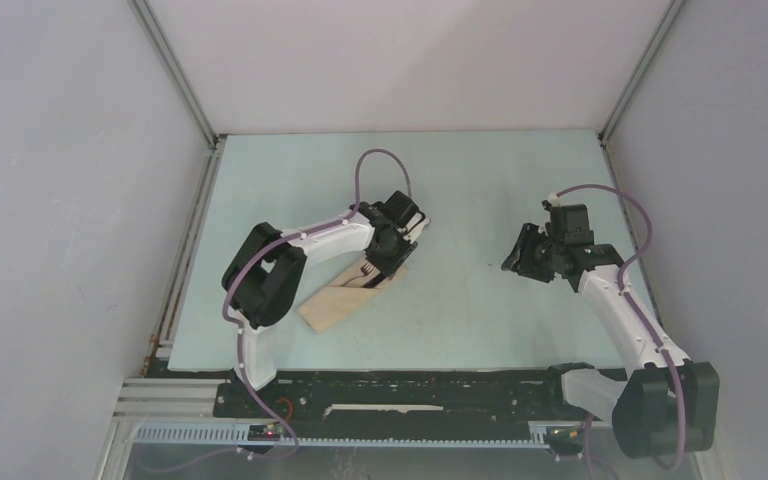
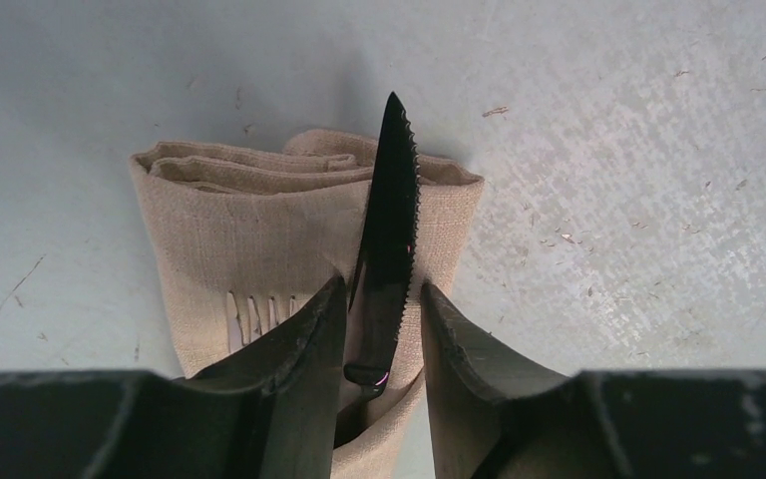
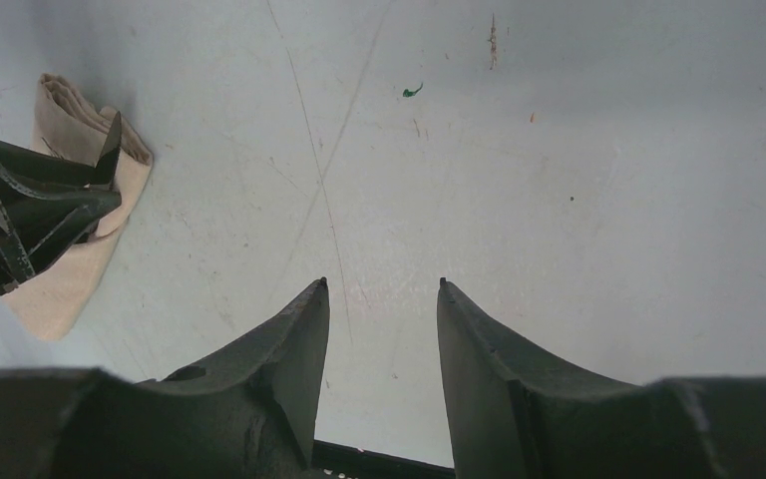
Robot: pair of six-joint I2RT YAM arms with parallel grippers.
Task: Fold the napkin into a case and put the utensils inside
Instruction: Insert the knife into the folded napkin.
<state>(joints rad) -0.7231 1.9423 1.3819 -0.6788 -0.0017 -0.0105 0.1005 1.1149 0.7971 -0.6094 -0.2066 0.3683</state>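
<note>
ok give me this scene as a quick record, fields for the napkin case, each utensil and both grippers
case: beige cloth folded into a narrow pocket, lying flat on the table
knife: black, serrated blade lying on the case, tip past its edge; handle end hidden
fork: the head and part of the handle show, rest tucked in the cloth
left gripper: open, fingers either side of the knife blade
right gripper: open, empty, off to the side of the case
</note>
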